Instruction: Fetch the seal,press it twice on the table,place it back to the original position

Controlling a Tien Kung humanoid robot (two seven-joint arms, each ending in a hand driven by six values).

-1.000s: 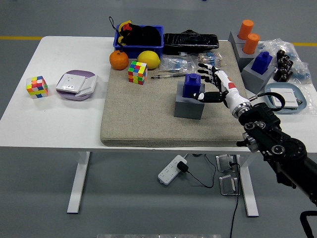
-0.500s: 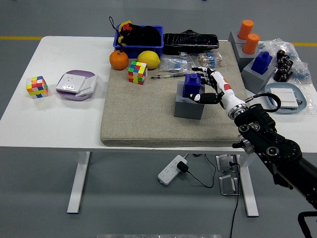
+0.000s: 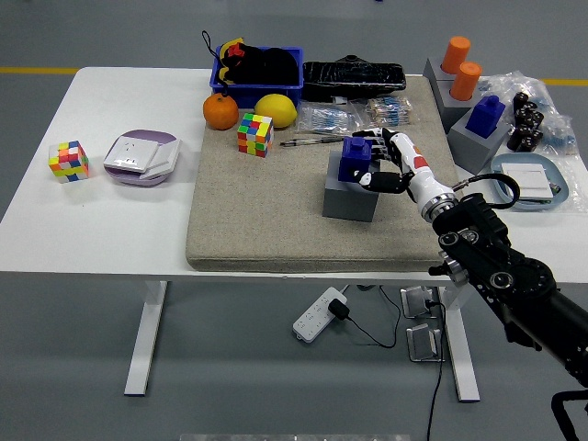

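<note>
Right hand (image 3: 381,163) reaching in from 5 o'clock, fingers curled partway around the blue seal (image 3: 355,157), touching it; firm grip not certain. Seal upright on its grey block (image 3: 350,197), on the mat (image 3: 276,211), at 3 o'clock of the cube (image 3: 254,134).

Grey floor (image 3: 83,367) w/ yellow line (image 3: 37,70); white table (image 3: 101,220).

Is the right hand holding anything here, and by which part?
The right hand closes on the blue seal from its right side; the seal sits on its grey base.
</note>
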